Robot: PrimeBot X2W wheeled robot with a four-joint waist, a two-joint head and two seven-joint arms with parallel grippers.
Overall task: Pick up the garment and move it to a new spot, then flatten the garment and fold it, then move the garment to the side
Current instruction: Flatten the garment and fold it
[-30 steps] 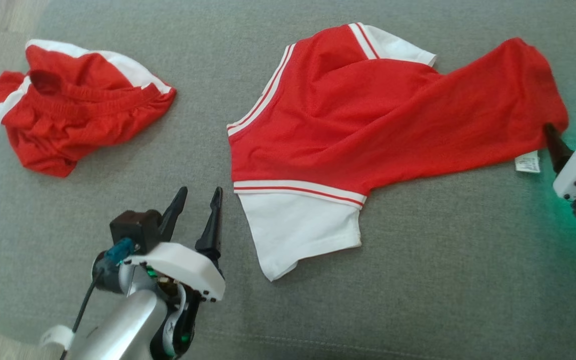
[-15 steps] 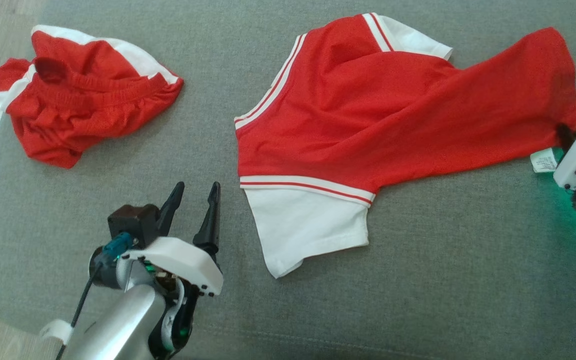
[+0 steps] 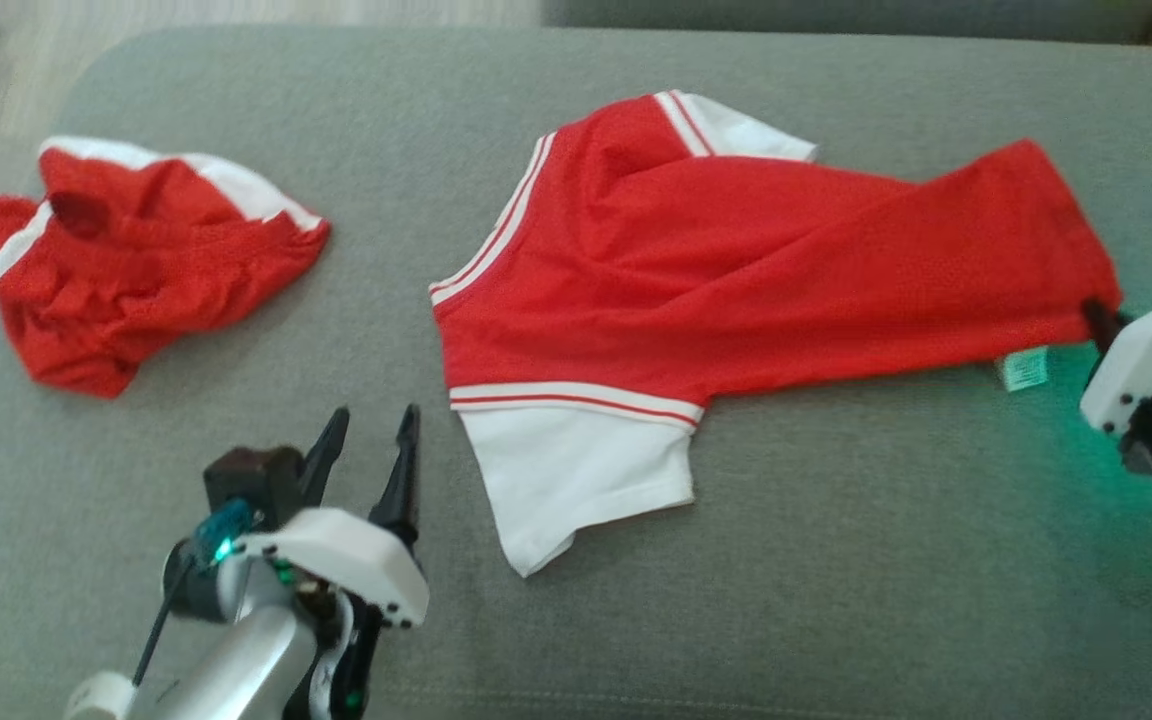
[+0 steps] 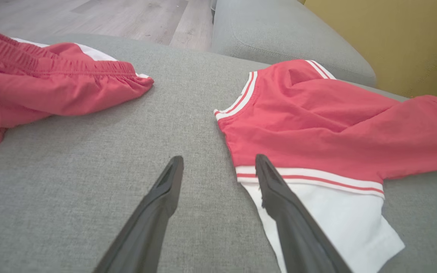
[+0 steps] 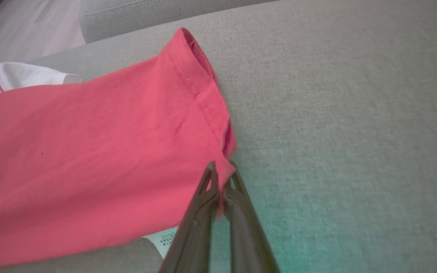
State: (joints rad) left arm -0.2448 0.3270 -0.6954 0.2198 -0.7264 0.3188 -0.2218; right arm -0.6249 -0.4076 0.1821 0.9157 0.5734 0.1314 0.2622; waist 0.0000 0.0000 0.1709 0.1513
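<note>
On grey cushion, our red shirt lies rumpled mid-way, red shorts well apart. Right hand pinches shirt's hem corner tight; we should lift slow so cloth won't slip. Left hand spread wide, holding nothing. Tiny label too blurry to read.

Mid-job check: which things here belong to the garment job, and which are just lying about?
In the job: red jersey, hem corner pinched in the shut right hand; open left hand beside its white sleeve.
Lying about: crumpled red shorts, apart, left on the grey cushion.
</note>
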